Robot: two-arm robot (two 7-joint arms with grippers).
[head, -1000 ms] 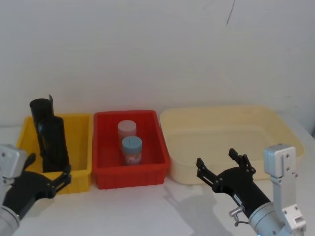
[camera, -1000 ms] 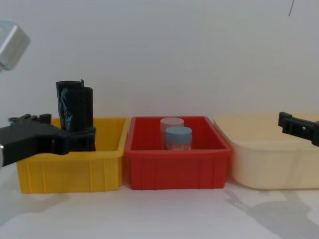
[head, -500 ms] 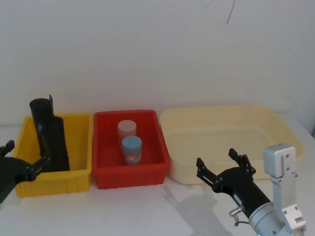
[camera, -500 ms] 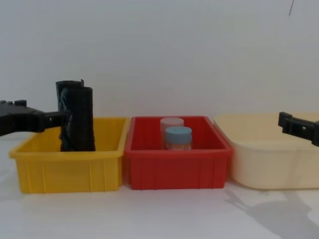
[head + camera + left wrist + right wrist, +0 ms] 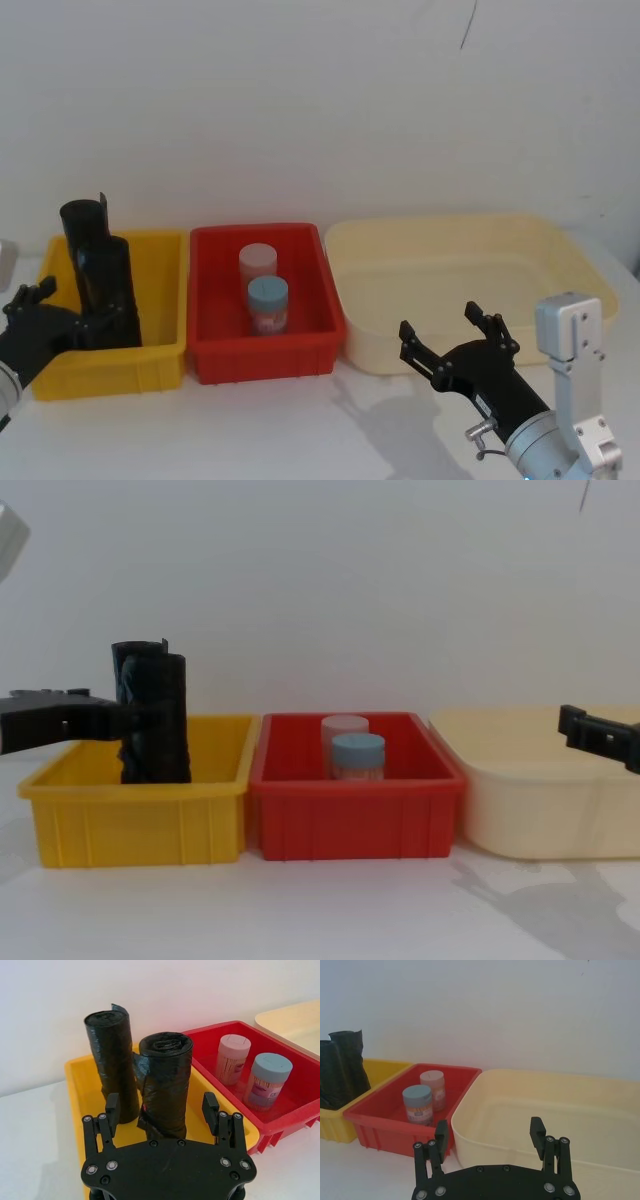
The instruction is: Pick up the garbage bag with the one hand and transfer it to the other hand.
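One thick garbage bag [image 5: 165,1085] stood upright in the yellow bin [image 5: 130,825], in front of a slimmer black roll [image 5: 107,1055]. Left gripper [image 5: 161,1103] was spread wide, a finger either side of the bag. Right gripper [image 5: 442,328] hung open by the cream tub [image 5: 540,810].

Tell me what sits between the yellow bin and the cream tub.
The red bin, holding a pink-lidded jar and a blue-lidded jar, as the head view shows.
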